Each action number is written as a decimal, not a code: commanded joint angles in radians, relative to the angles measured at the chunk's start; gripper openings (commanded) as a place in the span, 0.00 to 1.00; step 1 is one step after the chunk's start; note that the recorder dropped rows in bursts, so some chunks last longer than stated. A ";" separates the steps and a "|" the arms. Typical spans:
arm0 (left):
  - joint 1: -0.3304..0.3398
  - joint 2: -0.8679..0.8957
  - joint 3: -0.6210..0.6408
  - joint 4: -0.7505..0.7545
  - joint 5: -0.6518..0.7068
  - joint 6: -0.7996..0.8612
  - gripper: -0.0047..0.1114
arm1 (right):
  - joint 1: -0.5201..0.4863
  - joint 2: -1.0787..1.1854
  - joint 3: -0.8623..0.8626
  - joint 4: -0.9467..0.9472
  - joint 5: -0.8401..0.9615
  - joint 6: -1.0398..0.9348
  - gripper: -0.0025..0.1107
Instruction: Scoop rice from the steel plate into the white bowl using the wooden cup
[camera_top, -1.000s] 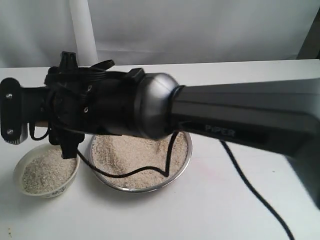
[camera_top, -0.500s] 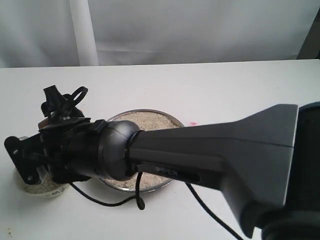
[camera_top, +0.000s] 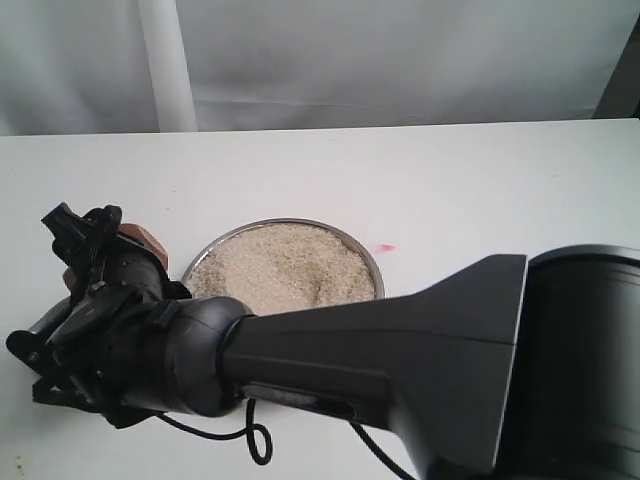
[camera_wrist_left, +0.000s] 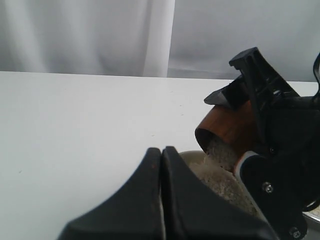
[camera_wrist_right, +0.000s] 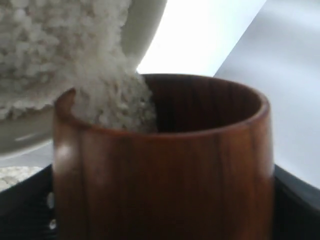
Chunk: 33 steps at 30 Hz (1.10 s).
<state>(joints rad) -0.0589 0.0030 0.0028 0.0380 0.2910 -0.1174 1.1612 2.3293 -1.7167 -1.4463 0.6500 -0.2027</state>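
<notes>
The right gripper (camera_wrist_left: 245, 125) has its fingers clamped on the wooden cup (camera_wrist_left: 225, 125), one on each side of the barrel. The cup is tipped mouth-down, and rice (camera_wrist_right: 115, 100) slides over its lip into the white bowl (camera_wrist_right: 145, 30), which sits toward the tabletop's near left corner. A second ago this arm lay level above both vessels and the bowl showed plainly in the exterior view. Since then the wrist has dropped and rolled, so the arm now hides the bowl there and only a sliver of cup shows. I judge the pour to be under way, so one scoop is being delivered. The steel plate (camera_top: 372, 268), near mid-table beside the bowl, still holds a broad bed of grains, so more scoops look possible. The left gripper (camera_wrist_left: 161, 152) idles nearby with its fingers (camera_wrist_left: 145, 200) pressed together on nothing. There is one cup, one bowl and one plate, with two grippers.
</notes>
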 joint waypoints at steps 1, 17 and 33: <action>-0.004 -0.003 -0.003 -0.005 -0.006 -0.006 0.04 | 0.007 -0.005 -0.007 -0.056 0.020 0.001 0.02; -0.004 -0.003 -0.003 -0.005 -0.006 -0.004 0.04 | 0.045 -0.004 -0.007 -0.181 0.048 0.001 0.02; -0.004 -0.003 -0.003 -0.005 -0.006 -0.004 0.04 | 0.062 -0.004 -0.007 -0.236 0.146 0.073 0.02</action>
<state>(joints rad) -0.0589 0.0030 0.0028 0.0380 0.2910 -0.1174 1.2176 2.3293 -1.7167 -1.6769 0.7612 -0.1850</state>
